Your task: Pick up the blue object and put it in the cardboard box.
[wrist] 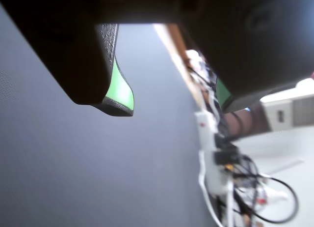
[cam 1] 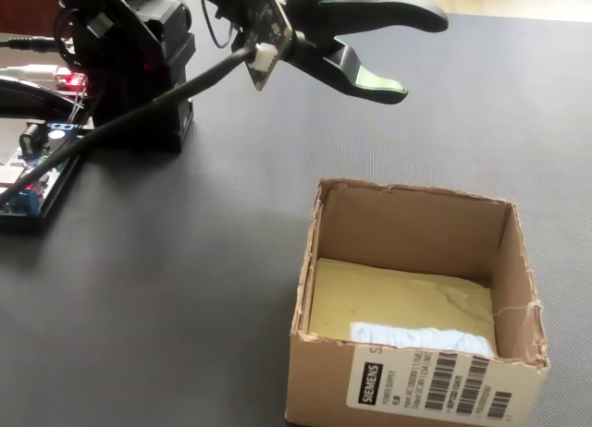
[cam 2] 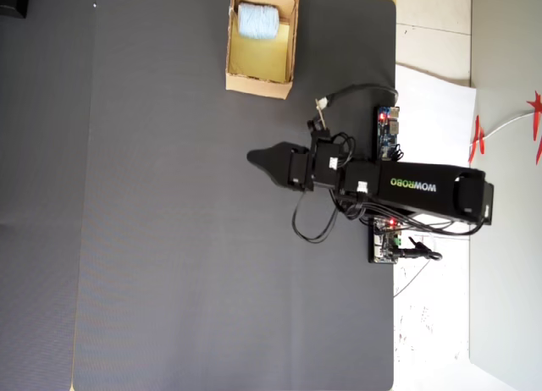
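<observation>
In the overhead view the blue object [cam 2: 257, 20] lies inside the cardboard box [cam 2: 284, 46], so placement looks finished. To the right, the end effector [cam 2: 254, 157] hangs empty above the counter [cam 2: 169, 239], jaws parted; what remains is likely retreat.

I see a dark grey mat [cam 2: 169, 239] covering the table. On it rest the cardboard box [cam 2: 261, 79], the arm's black base [cam 1: 139, 85] and a circuit board [cam 2: 388, 130].
</observation>
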Controlling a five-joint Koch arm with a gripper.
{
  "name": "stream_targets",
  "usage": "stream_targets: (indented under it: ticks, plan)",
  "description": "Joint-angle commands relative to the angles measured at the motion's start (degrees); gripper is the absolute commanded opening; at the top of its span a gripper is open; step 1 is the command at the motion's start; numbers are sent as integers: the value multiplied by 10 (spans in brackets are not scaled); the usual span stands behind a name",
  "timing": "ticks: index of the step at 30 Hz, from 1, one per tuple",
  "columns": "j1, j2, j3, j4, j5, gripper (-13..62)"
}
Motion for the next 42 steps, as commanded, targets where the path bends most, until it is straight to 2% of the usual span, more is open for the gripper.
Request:
stream_targets:
  ticks: [1,11,19,42]
  plan:
    - [-18,34,6,-62,14,341]
    - [-39,57,149,-50,13,341]
    - [-41,57,149,124,-29,341]
    - [-34,56,149,124,-25,340]
